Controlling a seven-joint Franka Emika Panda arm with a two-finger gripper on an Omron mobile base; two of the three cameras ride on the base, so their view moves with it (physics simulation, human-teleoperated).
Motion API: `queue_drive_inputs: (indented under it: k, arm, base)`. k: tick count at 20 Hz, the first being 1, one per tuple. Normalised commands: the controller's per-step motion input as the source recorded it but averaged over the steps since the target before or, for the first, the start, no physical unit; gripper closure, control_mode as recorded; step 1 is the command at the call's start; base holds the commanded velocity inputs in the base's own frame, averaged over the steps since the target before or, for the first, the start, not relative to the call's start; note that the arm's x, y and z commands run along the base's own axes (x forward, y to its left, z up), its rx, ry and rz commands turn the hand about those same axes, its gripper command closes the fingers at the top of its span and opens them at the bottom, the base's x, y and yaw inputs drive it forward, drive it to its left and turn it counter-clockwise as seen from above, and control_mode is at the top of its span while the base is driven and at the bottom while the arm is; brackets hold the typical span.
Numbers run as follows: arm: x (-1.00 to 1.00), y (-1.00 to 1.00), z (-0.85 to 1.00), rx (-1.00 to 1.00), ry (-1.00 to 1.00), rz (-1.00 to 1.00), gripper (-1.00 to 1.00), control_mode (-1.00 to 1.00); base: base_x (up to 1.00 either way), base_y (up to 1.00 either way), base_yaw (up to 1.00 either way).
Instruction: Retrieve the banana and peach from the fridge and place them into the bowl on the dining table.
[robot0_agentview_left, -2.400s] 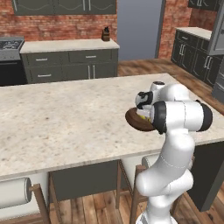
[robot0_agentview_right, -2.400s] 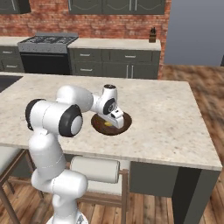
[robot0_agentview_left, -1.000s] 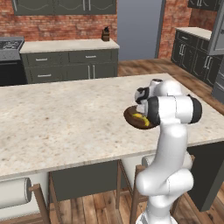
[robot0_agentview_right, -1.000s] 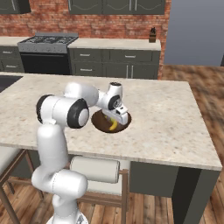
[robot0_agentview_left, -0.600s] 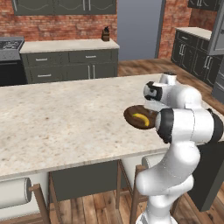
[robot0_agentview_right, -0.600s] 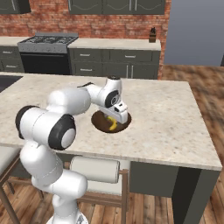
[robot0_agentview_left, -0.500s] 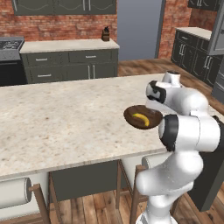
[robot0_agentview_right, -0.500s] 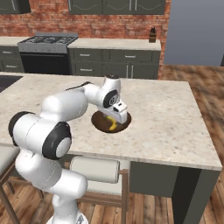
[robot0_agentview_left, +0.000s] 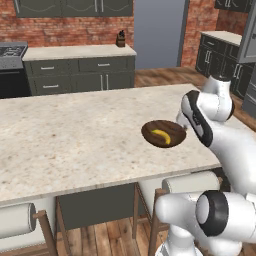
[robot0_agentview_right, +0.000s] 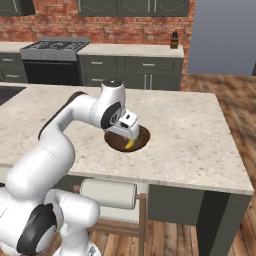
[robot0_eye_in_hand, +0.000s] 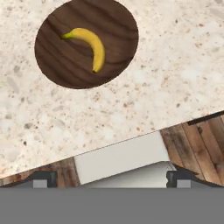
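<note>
Our gripper (robot0_eye_in_hand: 112, 178) hangs above the table (robot0_agentview_left: 75, 135) with its jaws spread wide and nothing between them. The banana (robot0_eye_in_hand: 89, 43) lies alone in the bowl (robot0_eye_in_hand: 65, 65) near the table's edge. From the left base view we see banana and bowl clearly; from the right, our arm covers part of the bowl (robot0_agentview_right: 142, 137). A stool (robot0_agentview_right: 107, 192) sits below the table edge.

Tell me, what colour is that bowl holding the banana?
Dark brown, wood-grained bowl; clearest in the hand view.
</note>
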Motion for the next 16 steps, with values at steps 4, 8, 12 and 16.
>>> queue_drive_inputs:
  k: [4, 8, 12, 16]
  arm:
    - [-1.0, 0.36, 0.59, -0.12, -0.19, 0.27, -1.0, -1.0]
    - [-1.0, 0.4, 0.42, -0.12, -0.29, 0.26, -1.0, -1.0]
    - [-1.0, 0.28, 0.49, -0.1, -0.37, 0.13, -1.0, -1.0]
    - [-0.99, 0.15, 0.57, -0.05, -0.31, 0.05, -1.0, -1.0]
  base:
    - [0.0, 0.0, 0.0]
    - [0.0, 0.0, 0.0]
    - [0.0, 0.0, 0.0]
    - [0.0, 0.0, 0.0]
